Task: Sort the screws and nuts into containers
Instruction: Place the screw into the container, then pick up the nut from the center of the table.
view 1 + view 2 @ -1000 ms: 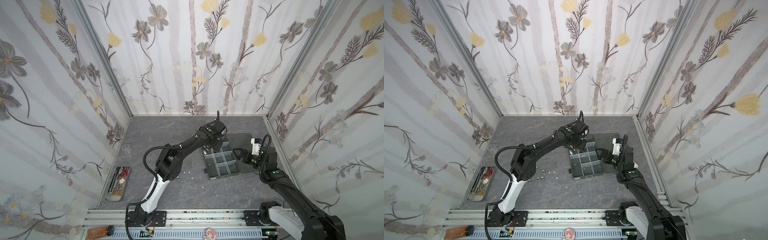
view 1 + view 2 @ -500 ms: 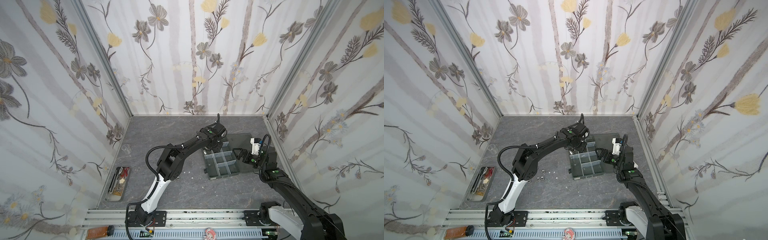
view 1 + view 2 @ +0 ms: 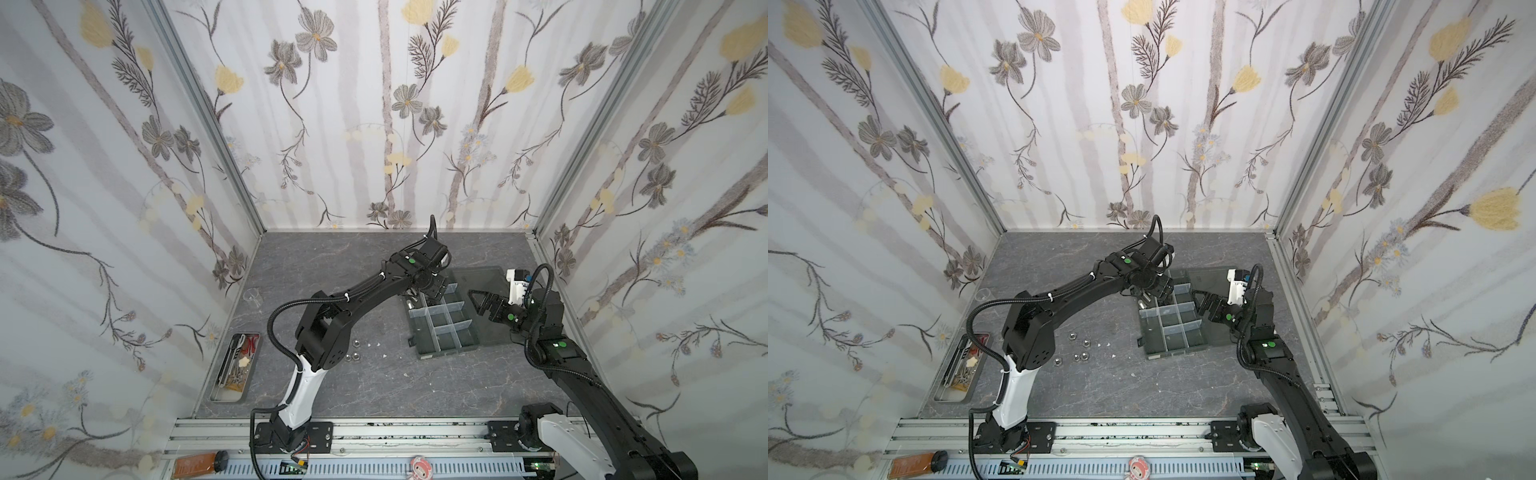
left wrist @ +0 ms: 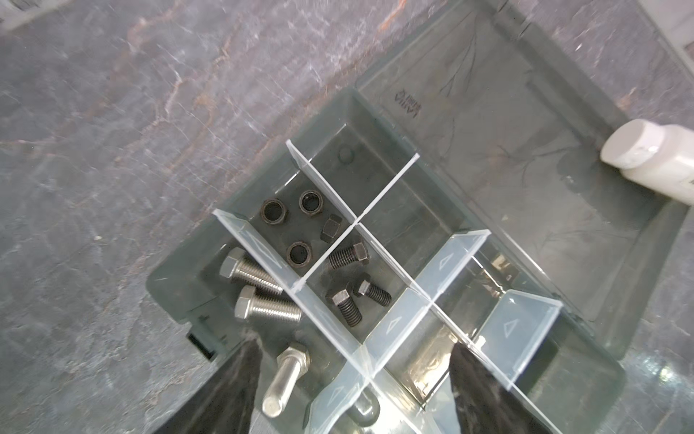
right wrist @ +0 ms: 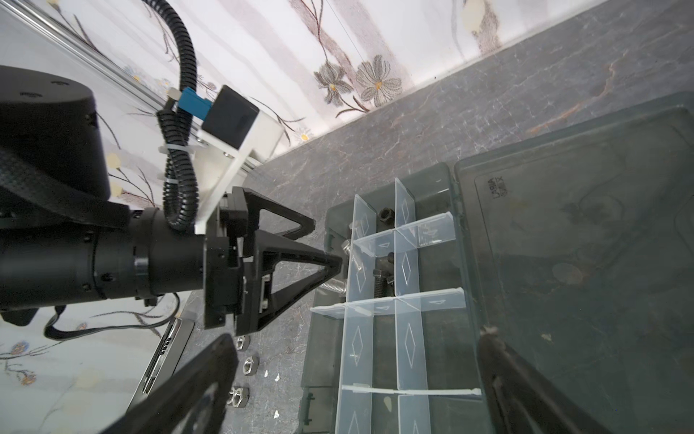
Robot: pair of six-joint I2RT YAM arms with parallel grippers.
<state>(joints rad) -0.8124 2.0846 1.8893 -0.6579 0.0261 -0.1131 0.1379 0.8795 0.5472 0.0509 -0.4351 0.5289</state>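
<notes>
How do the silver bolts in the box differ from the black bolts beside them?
The silver bolts are shiny; the black bolts are dull. The silver bolts look longer and thicker than the black bolts. The silver bolts lie in the corner compartment of the box, the black bolts in the next one, past a clear divider. Both kinds come in threes, have six-sided heads and threaded shafts, and lie on their sides.

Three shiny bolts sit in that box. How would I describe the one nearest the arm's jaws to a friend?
Find the dark grey divided box on the table, then its corner compartment holding three silver bolts. Two lie side by side, tips toward the clear divider; the third bolt lies apart, turned another way, beside one black finger of the open jaws.
</notes>
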